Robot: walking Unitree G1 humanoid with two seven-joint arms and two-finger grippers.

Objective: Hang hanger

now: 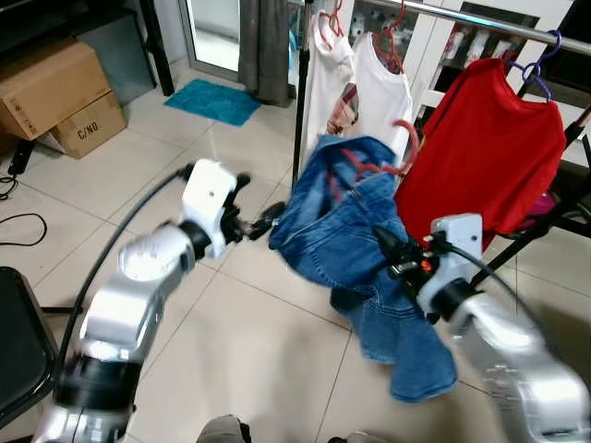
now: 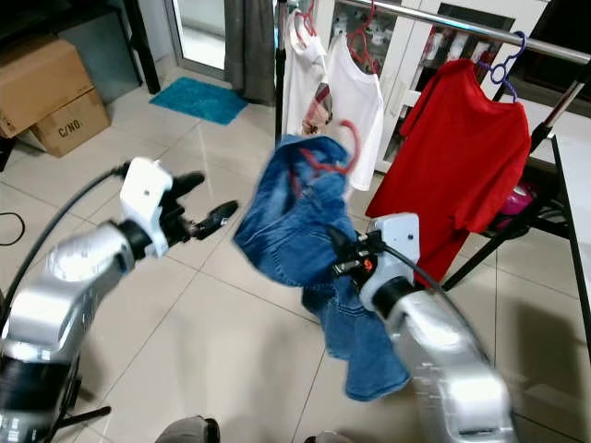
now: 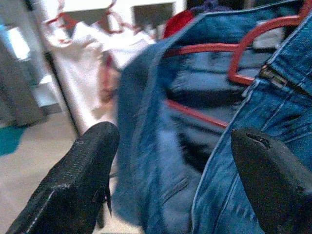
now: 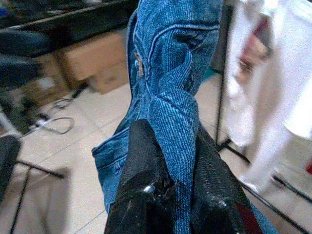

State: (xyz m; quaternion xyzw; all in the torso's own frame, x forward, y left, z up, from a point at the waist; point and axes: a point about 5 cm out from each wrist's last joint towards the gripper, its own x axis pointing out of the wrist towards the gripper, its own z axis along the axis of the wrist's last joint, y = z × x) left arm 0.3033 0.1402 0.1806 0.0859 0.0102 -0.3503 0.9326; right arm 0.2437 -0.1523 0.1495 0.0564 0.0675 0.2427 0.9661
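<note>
Right wrist view, right end effector [image 4: 178, 195] pinching jeans [image 4: 170, 73], hanging lengthwise down

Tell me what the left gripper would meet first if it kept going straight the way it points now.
Most likely the blue jeans on the red hanger. The left gripper points at them with fingers open; exact depth is unclear.

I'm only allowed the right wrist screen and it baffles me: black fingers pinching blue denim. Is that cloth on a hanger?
Observer: Yes, the jeans hang on a red hanger, its hook free below the rail.
Operator: Where's the other arm?
Observer: The left gripper is open beside the denim's edge.
Operator: What's already on that rail?
Observer: Two white shirts and a red shirt.
</note>
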